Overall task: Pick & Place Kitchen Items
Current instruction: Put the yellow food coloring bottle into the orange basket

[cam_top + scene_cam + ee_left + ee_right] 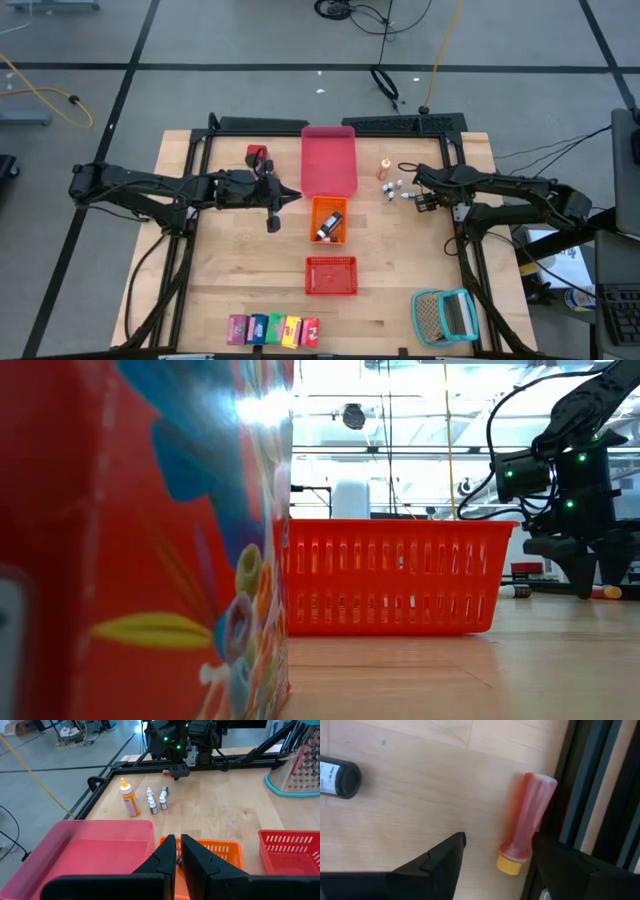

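The right pincer (495, 855) hangs spread wide over a red bottle with a yellow cap (525, 822) that lies on the worktop (420, 795) just beside the dark frame rail (585, 785). Judged from this, a finger may strike the rail, or the lying bottle may roll aside as the pincer shuts.

The left pincer (177, 852), closed and empty, hovers near the orange basket (328, 221), which holds a small bottle. The pink tray (329, 160) and red basket (330, 275) look empty. Cartons (273, 329) line the near edge.

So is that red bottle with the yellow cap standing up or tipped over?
Tipped over: the red bottle lies flat on the table, between the open right gripper fingers.
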You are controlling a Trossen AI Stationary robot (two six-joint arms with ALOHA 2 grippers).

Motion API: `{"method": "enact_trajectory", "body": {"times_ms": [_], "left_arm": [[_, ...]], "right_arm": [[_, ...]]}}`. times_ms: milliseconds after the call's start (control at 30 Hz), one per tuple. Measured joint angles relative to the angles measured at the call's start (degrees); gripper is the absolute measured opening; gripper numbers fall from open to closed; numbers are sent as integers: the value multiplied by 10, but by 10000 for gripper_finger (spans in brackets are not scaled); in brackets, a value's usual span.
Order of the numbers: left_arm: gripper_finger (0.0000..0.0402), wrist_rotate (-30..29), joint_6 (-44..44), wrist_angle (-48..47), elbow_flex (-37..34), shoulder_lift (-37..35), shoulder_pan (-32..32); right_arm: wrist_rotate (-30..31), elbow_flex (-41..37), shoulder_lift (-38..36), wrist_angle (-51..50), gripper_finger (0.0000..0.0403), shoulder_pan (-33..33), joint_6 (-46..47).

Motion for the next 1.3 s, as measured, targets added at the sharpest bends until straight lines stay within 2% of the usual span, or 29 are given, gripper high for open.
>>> {"method": "enact_trajectory", "body": {"times_ms": [133,433,767,1067,1200,1300], "left_arm": [[31,0,0,0,0,0,0],[31,0,-1,0,0,0,0],[31,0,-1,0,0,0,0],[31,0,-1,0,0,0,0],[31,0,-2,1,0,0,0],[31,0,-2,1,0,0,0]], "right_arm": [[-4,-1,0,0,186,0,-1],[-8,-2,1,14,58,0,-20],[-6,11,-9,10,56,5,-32],[26,102,-54,-54,56,46,-36],[11,128,-70,-31,56,81,-41],[-21,132,-79,39,56,113,-54]]}}
